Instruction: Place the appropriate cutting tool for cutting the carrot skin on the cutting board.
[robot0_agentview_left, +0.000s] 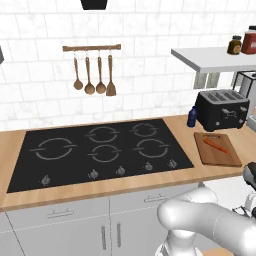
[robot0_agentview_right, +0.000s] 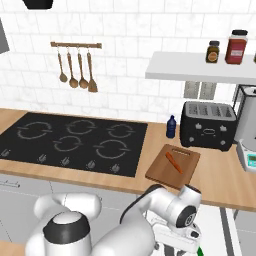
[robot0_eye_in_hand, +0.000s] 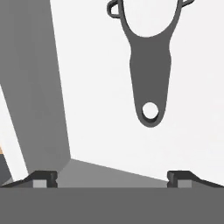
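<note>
White drawer floor: peeler (robot0_eye_in_hand: 150, 65) beyond spread end effector (robot0_eye_in_hand: 112, 178).

Dark peeler (robot0_eye_in_hand: 150, 65) lies on a white floor, forked head toward the far edge; gripper (robot0_eye_in_hand: 112, 178) fingers parted, empty.

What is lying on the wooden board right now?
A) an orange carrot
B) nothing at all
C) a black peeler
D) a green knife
A: the carrot lies on the board beside the toaster, while the peeler lies on a white surface ahead of the fingers in the hand view, not on the board.
</note>
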